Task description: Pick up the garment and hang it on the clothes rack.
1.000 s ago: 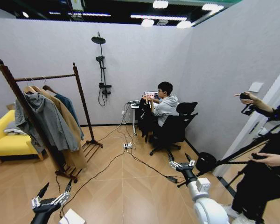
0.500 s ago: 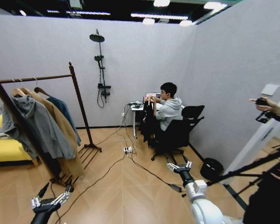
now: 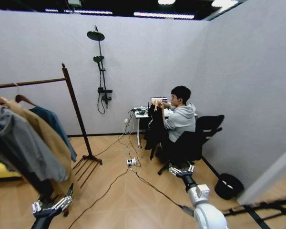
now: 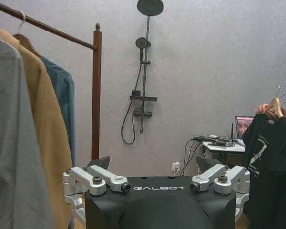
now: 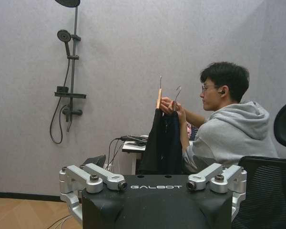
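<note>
A seated person holds up the garment (image 3: 155,125), a black top on a light wooden hanger (image 5: 158,98), by the desk at the far wall. The garment (image 5: 164,141) hangs straight ahead in the right wrist view, and the garment (image 4: 268,160) shows white marks in the left wrist view. The clothes rack (image 3: 74,109) stands at the left with a grey hoodie (image 3: 19,145), a tan coat and a teal shirt on its bar. My left gripper (image 3: 52,203) and right gripper (image 3: 181,168) are held low in front, both open and empty, well short of the garment.
Cables and a power strip (image 3: 131,162) cross the wooden floor between me and the desk. The person's black office chair (image 3: 200,138) and a black bin (image 3: 229,185) stand at the right. A shower fixture (image 3: 101,71) is mounted on the back wall. A tripod leg (image 3: 264,207) reaches in at the lower right.
The whole view has shifted: the camera has moved forward, the rack has grown and slid left, and the seated person looks nearer. The left gripper keeps its pose; the right has moved slightly.
</note>
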